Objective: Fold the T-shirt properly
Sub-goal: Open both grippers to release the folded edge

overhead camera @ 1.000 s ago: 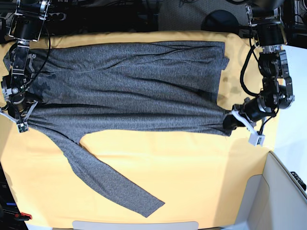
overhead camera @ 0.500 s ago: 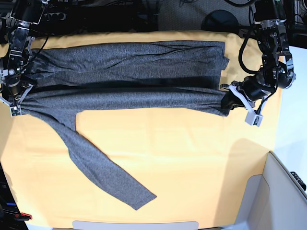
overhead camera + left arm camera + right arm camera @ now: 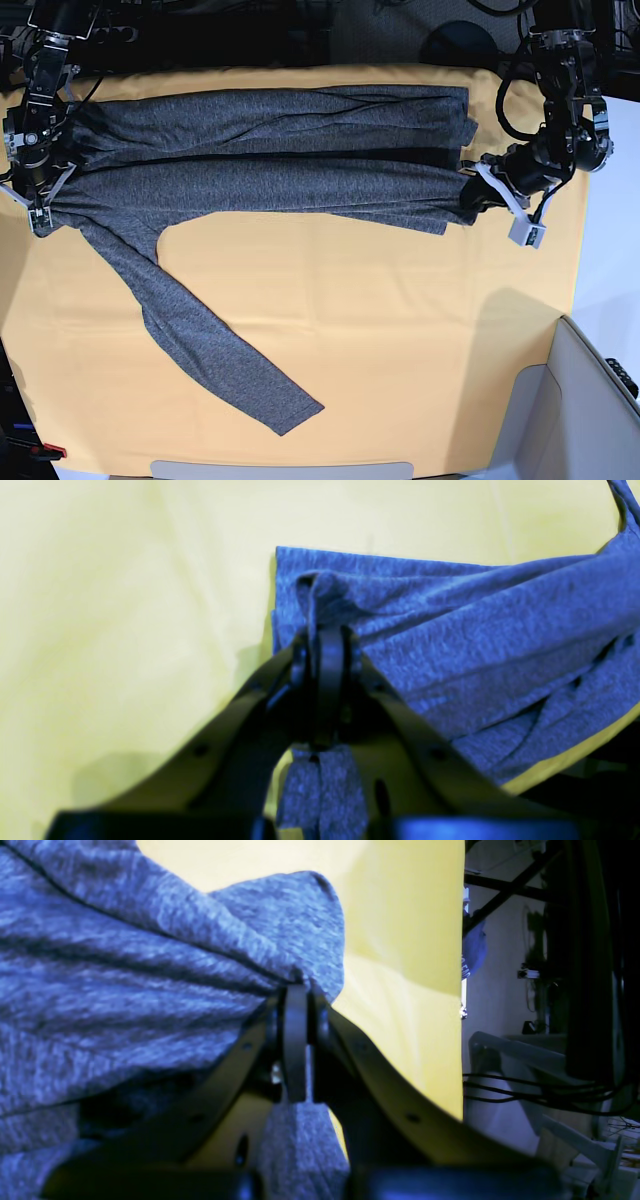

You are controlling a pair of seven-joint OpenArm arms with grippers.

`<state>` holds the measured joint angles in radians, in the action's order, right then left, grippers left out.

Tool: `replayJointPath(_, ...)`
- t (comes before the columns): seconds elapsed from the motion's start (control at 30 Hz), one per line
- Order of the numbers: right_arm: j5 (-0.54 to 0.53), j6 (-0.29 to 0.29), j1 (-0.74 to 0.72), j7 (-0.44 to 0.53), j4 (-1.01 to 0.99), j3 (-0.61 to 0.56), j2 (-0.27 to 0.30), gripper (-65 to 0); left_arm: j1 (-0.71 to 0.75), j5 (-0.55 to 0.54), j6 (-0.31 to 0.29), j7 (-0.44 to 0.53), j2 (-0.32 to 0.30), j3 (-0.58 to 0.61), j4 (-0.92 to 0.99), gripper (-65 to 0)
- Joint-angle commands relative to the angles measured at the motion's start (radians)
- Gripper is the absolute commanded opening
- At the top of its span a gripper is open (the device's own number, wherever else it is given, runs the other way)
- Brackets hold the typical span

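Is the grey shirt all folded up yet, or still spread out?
Only partly folded: the T-shirt is doubled lengthwise, but one long sleeve lies spread across the yellow cloth.

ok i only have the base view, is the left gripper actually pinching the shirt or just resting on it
Observer: Pinching. In the left wrist view the left gripper is shut on a bunched fold of the T-shirt, with fabric hanging below the jaws.
Operator: and the right one
Observer: Same: the right gripper is shut on a gathered edge of the T-shirt.
Operator: is that edge lifted or flat
Observer: In the right wrist view it rises in a hump above the yellow-orange cloth sheet.
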<state>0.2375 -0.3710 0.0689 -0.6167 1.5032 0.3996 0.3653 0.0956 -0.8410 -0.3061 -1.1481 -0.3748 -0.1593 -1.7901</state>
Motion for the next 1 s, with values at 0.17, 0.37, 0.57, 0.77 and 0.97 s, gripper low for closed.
replayJointPath(0.17,0.010,0.013,-0.017,0.014,-0.020,0.006,0.016,-65.0,-0.007,-0.007,-0.002,0.018,-0.014,0.000,-0.012,-64.4)
replayJointPath(0.37,0.010,0.013,-0.016,0.011,-0.020,0.006,0.010,-57.2,-0.007,-0.007,-0.002,0.016,-0.014,0.000,-0.012,-50.7)
replayJointPath(0.57,0.010,0.013,-0.017,0.011,-0.016,0.005,-0.005,-44.5,-0.007,-0.007,-0.002,0.016,-0.014,0.000,-0.012,-45.5)
replayJointPath(0.77,0.010,0.013,-0.021,0.011,0.023,0.011,-0.002,-43.4,-0.007,-0.007,-0.002,0.015,-0.016,-0.004,-0.012,-45.5)
replayJointPath(0.97,0.010,0.016,-0.047,0.011,0.181,0.012,-0.010,-43.4,-0.009,-0.007,-0.002,0.015,-0.016,-0.004,-0.014,-45.5)
